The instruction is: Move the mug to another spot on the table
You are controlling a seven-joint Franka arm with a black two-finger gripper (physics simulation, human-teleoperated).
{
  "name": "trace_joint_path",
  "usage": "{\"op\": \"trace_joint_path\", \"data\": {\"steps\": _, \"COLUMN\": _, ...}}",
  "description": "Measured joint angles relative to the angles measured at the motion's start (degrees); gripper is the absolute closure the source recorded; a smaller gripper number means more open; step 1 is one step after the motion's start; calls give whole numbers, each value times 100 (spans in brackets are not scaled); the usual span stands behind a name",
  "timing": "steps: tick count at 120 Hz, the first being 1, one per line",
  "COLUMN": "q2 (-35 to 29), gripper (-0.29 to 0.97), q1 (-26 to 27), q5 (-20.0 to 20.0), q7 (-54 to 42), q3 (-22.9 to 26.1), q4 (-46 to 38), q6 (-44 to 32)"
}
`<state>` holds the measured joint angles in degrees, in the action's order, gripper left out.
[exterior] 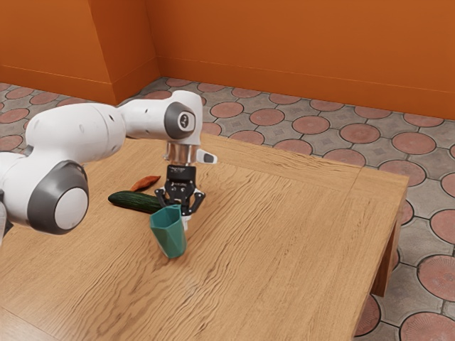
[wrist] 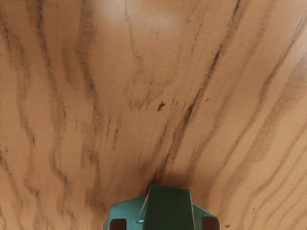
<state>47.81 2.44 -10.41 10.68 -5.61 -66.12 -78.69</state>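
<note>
Exterior view: the black gripper (exterior: 185, 210) points straight down at the far rim of the mug (exterior: 169, 233). Its fingers are drawn close together and clamp the mug's wall from two sides. In the wrist view, two dark fingertips (wrist: 117, 224) flank the teal mug (wrist: 163, 211) just under the hand, with bare wood grain beyond it.

On the wooden table (exterior: 284, 213) there are one mug, one dark green cucumber (exterior: 134, 201) and one small reddish-orange piece (exterior: 145, 182). The cucumber lies just beside the mug, toward the exterior view's left, and the reddish piece lies a little beyond the cucumber.

The mug is teal with flat, faceted sides that taper to a narrower base, and its mouth faces up. It is near the middle of the table's left half in the exterior view. Whether its base touches the wood cannot be told.
</note>
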Motion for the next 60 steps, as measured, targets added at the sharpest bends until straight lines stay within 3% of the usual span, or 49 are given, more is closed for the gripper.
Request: {"op": "trace_joint_path", "data": {"steps": 60, "q2": 139, "gripper": 66, "q1": -195, "q5": 5, "q7": 42, "q3": 5, "q4": 141, "q6": -66}}
